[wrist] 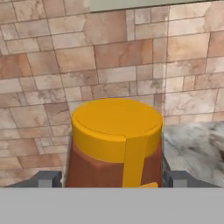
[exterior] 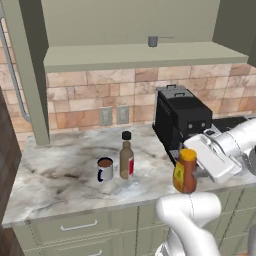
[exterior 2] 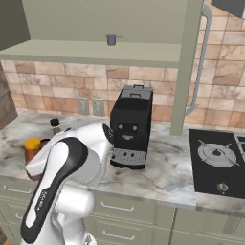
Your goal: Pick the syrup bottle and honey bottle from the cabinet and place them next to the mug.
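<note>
The syrup (exterior: 126,157) is a tall brown bottle with a black cap and a red-and-white label. It stands upright just beside the mug (exterior: 105,169), which holds brown drink. The honey (exterior: 185,171), short and orange with an orange cap, is upright, off to their right. The green cabinet (exterior: 135,54) hangs above.

Bare counter (exterior: 60,175) lies left of the mug (exterior: 105,169); the syrup bottle (exterior: 126,156) and coffee machine (exterior: 179,120) crowd its right.

You get flat, even rendered light, soft pics, low res; faint shadows under the shelf (exterior: 140,56), no glare.
</note>
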